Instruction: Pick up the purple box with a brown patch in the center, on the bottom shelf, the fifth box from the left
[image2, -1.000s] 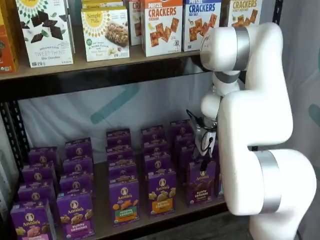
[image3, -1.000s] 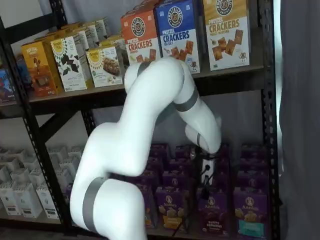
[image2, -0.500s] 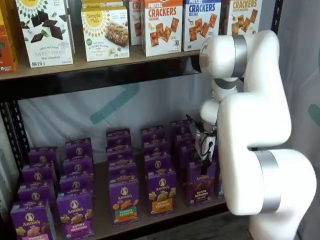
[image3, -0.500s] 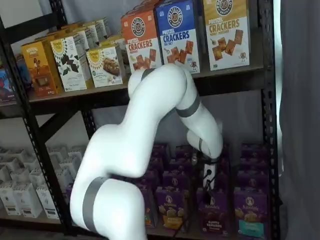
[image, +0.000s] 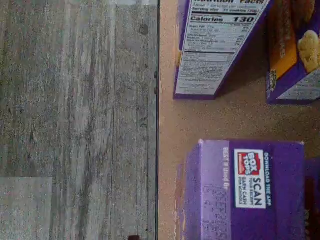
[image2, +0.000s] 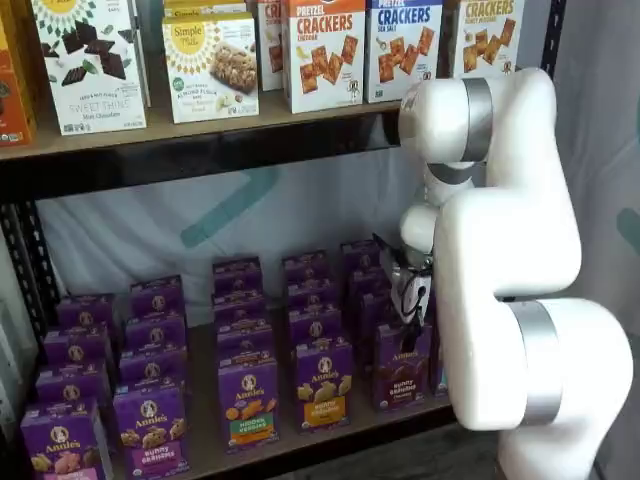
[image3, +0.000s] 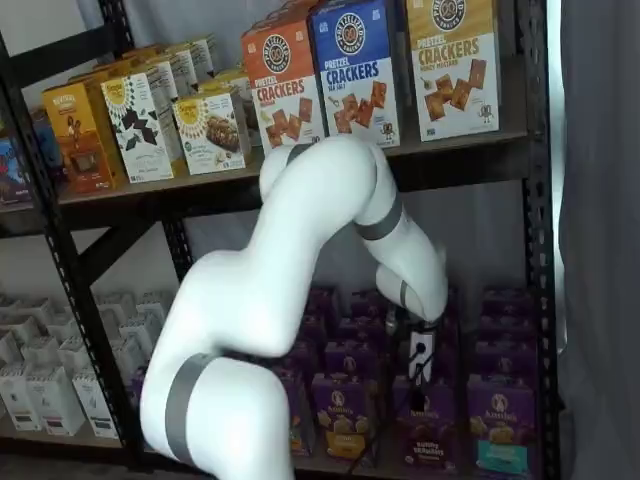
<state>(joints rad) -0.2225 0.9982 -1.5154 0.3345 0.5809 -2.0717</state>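
The purple box with a brown patch (image2: 403, 363) stands at the front edge of the bottom shelf (image2: 330, 432), at about 4 o'clock in that shelf view. In the other shelf view the same box (image3: 425, 438) sits at about 5 o'clock, between a purple box with tan crackers (image3: 340, 417) at its 9 o'clock and a purple box with a teal band (image3: 497, 424) at its 3 o'clock. More purple boxes stand in rows behind it.

The gripper (image2: 412, 318) hangs directly at 12 o'clock of the box, its white body close above the box top, with a black cable beside it. In the other shelf view the gripper (image3: 417, 385) also sits right over the box. The fingers are too small and dark against the boxes for their spacing to be told; whether they touch the box cannot be told either.

The wrist view looks down on the purple top of a box (image: 247, 187) bearing a red, white and blue label, standing on the tan shelf board (image: 230, 117). A box showing a nutrition panel (image: 212, 47) stands apart from it, and the grey plank floor (image: 75, 120) lies beyond the shelf's dark edge.

The white arm (image2: 505, 260) fills the 3 o'clock side. On the upper shelf (image2: 190, 130) stand cracker boxes (image2: 323, 52).
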